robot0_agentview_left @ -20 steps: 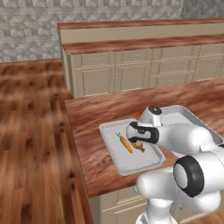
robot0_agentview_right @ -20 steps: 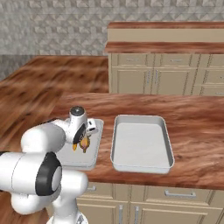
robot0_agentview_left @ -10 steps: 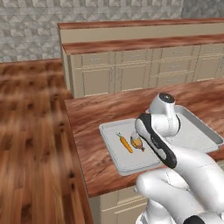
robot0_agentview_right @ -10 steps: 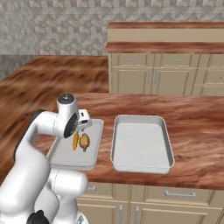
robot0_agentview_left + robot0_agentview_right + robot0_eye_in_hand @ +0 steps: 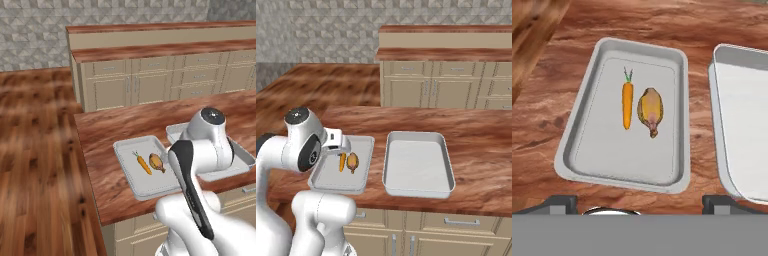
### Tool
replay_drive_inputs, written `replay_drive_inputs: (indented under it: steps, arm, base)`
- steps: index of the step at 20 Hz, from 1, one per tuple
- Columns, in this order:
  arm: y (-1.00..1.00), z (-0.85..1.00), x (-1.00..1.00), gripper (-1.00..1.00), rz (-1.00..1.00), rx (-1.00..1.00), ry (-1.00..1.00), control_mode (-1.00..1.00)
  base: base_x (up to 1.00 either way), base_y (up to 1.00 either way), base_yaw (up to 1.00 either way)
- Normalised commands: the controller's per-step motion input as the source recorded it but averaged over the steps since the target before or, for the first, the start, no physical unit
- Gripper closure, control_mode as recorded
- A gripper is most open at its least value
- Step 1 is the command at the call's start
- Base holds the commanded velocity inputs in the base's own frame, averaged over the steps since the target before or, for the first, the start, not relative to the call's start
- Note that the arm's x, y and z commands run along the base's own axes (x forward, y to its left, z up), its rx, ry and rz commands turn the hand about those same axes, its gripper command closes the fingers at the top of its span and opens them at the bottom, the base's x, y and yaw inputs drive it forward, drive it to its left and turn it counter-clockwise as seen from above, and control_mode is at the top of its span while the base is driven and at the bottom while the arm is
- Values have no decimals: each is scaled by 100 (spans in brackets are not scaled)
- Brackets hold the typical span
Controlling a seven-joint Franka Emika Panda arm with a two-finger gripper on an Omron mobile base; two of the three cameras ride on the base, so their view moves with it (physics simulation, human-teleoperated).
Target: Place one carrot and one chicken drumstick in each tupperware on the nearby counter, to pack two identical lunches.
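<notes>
A carrot (image 5: 627, 105) and a chicken drumstick (image 5: 650, 109) lie side by side in the smaller tupperware (image 5: 684, 100) on the wooden counter (image 5: 476, 135). To its right the larger tupperware (image 5: 747, 120) shows a bare floor. My gripper (image 5: 641, 204) hovers above the near end of the smaller tray, open, with nothing between its fingertips (image 5: 559, 202). From the base views, the carrot (image 5: 143, 163) and drumstick (image 5: 157, 162) rest in the small tray (image 5: 125, 150), and my hand (image 5: 338, 142) hangs over that tray's (image 5: 321, 182) near end. My arm covers part of the larger tray (image 5: 240, 160).
A second, higher counter with beige cabinets (image 5: 150, 85) stands behind, across a strip of wooden floor (image 5: 35, 150). Bare countertop lies behind both trays (image 5: 421, 120). The counter's front edge runs just below the trays (image 5: 406, 200).
My arm has risen and pulled back from low over the smaller tray. The carrot and drumstick have stayed in the tray.
</notes>
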Motion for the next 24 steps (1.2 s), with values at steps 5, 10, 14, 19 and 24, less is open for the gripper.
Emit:
replay_drive_inputs:
  steps: [5, 10, 14, 19, 24]
  arm:
    - [-8, 67, -93, -100, -22, 0, -13, -100]
    - [-31, 36, -100, -100, -6, 0, -18, -100]
    - [-35, 4, -100, -100, 4, 0, -12, -100]
    - [-7, -6, -25, -100, 7, 0, 0, 100]
    - [0, 0, 0, -100, 0, 0, 0, 100]
  base:
    - [0, 0, 0]
    - [0, 0, 0]
    - [0, 0, 0]
    - [-22, -16, 12]
    - [-99, -85, 2]
